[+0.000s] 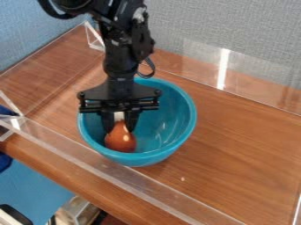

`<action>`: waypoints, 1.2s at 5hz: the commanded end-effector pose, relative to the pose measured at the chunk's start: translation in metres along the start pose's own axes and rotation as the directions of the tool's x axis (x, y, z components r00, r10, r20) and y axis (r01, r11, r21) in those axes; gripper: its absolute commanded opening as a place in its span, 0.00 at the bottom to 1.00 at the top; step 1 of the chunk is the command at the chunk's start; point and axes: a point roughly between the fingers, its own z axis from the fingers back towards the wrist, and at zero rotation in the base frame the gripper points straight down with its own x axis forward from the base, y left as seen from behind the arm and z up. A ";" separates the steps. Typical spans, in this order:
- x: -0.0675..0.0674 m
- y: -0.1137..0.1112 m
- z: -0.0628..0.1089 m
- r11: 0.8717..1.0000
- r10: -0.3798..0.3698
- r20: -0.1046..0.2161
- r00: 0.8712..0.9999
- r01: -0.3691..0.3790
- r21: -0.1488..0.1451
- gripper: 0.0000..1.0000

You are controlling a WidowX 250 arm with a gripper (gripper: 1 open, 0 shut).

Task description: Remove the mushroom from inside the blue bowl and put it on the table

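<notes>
Leftmost in the frame, the table shows bare reddish wood grain, with a low clear acrylic wall running along its near edge toward the lower right. Just right of that open wood, a little left of centre, sits the blue bowl, resting flat on the tabletop. Inside it, against the left inner wall, is the mushroom, its orange-brown cap showing between the fingers of the gripper. The claw reaches straight down into the bowl from the black arm above, and its fingers are pinched shut on the mushroom. Coming in from directly overhead makes sense here: the bowl's deep sides would block any sideways approach, and the small toy sits low in the hollow. The grasp looks made, so the lift out appears to be the step in hand. Further right, the wood beyond the bowl offers room for setting the toy down.
</notes>
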 end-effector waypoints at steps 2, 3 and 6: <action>0.000 -0.003 -0.002 1.000 0.001 0.013 1.000 -0.001 -0.003 0.00; 0.000 -0.005 -0.003 1.000 0.003 0.014 1.000 -0.003 -0.003 0.00; -0.001 -0.006 0.010 1.000 0.003 0.015 1.000 -0.003 -0.019 0.00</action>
